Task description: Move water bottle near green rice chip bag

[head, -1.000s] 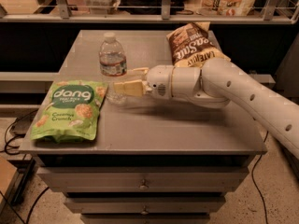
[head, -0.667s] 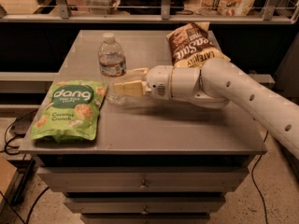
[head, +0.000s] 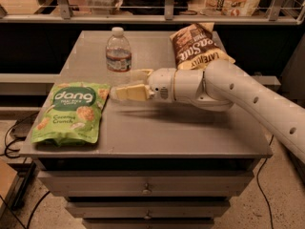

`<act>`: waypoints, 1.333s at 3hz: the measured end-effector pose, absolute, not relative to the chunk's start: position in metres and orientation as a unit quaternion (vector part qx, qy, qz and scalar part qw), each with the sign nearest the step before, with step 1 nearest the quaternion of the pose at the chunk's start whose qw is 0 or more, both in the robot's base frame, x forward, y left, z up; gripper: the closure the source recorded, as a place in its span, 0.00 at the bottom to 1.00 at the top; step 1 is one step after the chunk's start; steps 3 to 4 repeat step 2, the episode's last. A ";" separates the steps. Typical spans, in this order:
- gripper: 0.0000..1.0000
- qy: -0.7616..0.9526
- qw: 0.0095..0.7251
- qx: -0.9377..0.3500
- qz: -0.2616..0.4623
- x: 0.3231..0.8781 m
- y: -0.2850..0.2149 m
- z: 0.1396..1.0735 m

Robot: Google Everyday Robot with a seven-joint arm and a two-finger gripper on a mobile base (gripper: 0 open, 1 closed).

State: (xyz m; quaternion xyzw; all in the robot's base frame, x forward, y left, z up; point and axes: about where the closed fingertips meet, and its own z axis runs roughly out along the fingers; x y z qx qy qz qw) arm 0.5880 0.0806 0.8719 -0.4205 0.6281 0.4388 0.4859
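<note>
The water bottle stands upright at the back left of the grey table; it is clear, with a white cap and a dark label band. The green rice chip bag lies flat at the front left corner. My gripper reaches in from the right on a white arm. It sits low over the table, just in front of and slightly right of the bottle, to the right of the green bag. Its cream fingers are apart with nothing held between them.
A brown-and-cream chip bag lies at the back right of the table, behind my arm. The table has drawers below its front edge. A shelf with railings runs behind it. Cables lie on the floor at left.
</note>
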 end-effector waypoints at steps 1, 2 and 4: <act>0.00 0.626 0.488 -0.426 0.435 0.585 0.083 0.869; 0.00 0.626 0.488 -0.426 0.435 0.585 0.083 0.869; 0.00 0.626 0.488 -0.426 0.435 0.585 0.083 0.869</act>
